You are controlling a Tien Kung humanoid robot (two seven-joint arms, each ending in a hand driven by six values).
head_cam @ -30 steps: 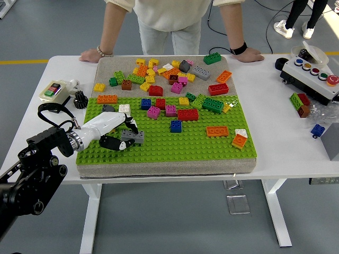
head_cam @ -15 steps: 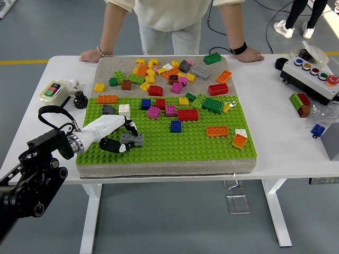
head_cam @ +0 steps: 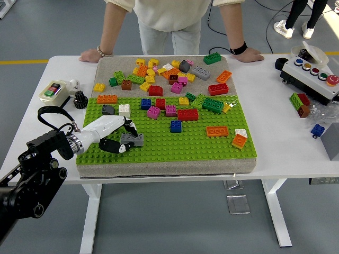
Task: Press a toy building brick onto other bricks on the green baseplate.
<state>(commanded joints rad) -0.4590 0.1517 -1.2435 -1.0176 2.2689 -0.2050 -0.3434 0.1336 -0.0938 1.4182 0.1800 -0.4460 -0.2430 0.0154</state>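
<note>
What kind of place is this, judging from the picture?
Probably a robot lab or test workshop: a grey industrial floor, a button control box on the white table, and a person standing watch at the far side.

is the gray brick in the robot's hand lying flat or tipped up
Lying flat: the gray brick sits studs-up on the green baseplate, with the left hand closed around it.

The baseplate (head_cam: 159, 151) lies mid-table (head_cam: 275, 153), loose bricks (head_cam: 164, 74) heaped behind it, a button box (head_cam: 310, 74) to the right, a switch box (head_cam: 54, 90) to the left.
</note>
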